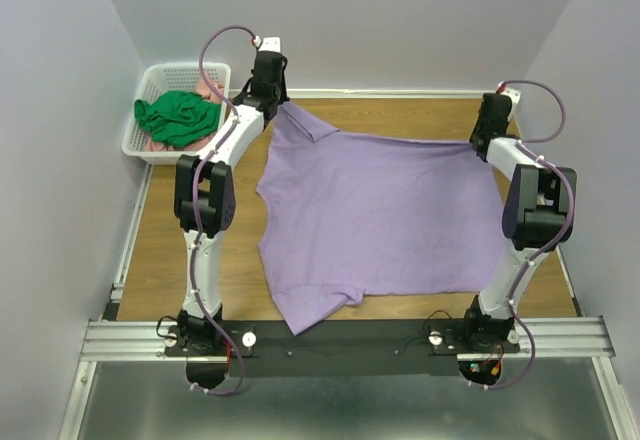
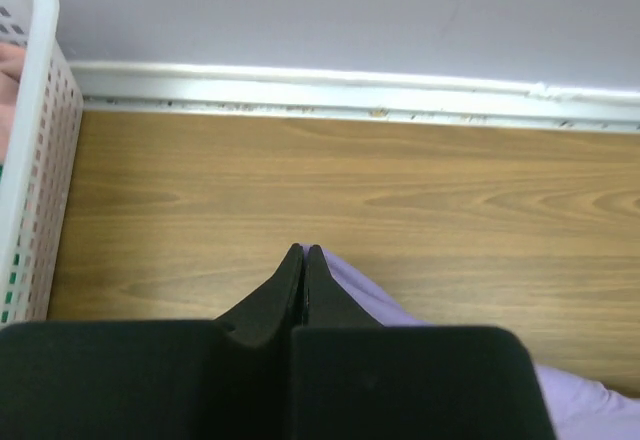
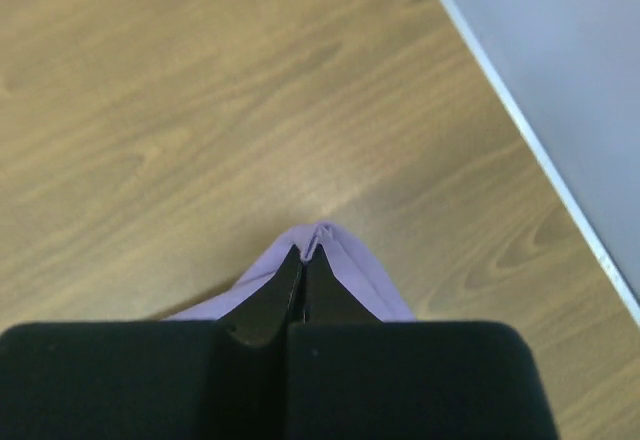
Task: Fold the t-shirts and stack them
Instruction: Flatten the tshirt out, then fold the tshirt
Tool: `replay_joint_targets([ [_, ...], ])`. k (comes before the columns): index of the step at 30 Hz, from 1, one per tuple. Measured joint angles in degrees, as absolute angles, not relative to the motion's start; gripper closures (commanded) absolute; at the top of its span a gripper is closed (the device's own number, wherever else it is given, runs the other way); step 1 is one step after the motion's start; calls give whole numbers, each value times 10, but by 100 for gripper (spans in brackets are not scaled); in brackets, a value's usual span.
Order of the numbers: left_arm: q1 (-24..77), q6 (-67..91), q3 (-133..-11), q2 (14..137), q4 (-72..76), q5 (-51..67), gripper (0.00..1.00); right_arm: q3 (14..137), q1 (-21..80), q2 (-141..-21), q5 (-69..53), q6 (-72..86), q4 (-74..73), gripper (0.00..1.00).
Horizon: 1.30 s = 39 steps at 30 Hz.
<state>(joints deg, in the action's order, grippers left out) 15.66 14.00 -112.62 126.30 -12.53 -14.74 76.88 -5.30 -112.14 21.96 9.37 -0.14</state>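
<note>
Top view: purple tee (image 1: pixel 380 220) lay spread mid-frame on worktop (image 1: pixel 160 250). Left hand (image 1: pixel 275 100) and right hand (image 1: pixel 487 138) pinched its far corners. Green tee (image 1: pixel 178 118) sat in basket (image 1: pixel 150 78), upper left.
Left wrist: hand clamped on thin cloth sliver; pull could likely slip it free.
Right wrist: hand shut on small fold; uneven pull risked skewed fold.

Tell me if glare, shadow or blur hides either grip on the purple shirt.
Top external: even soft light, sharp, no glare; left hand and right hand both read clearly on the lavender t-shirt. Left wrist: table grain sharp, near black fingers dark and slightly soft. Right wrist: mild sheen on the table ahead of the pinched cloth, hiding nothing.
</note>
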Motion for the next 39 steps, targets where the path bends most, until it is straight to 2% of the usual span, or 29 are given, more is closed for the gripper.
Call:
replay_joint_targets([
  [8,150,162,-1185,1259,-119,-128,100,819,-65,-1121,211,93,16,99],
  [27,135,274,-1145,1249,-161,-65,100,821,-76,-1123,183,108,17,100],
  [39,132,402,-961,1114,-186,-19,100,816,-84,-1118,171,118,17,99],
])
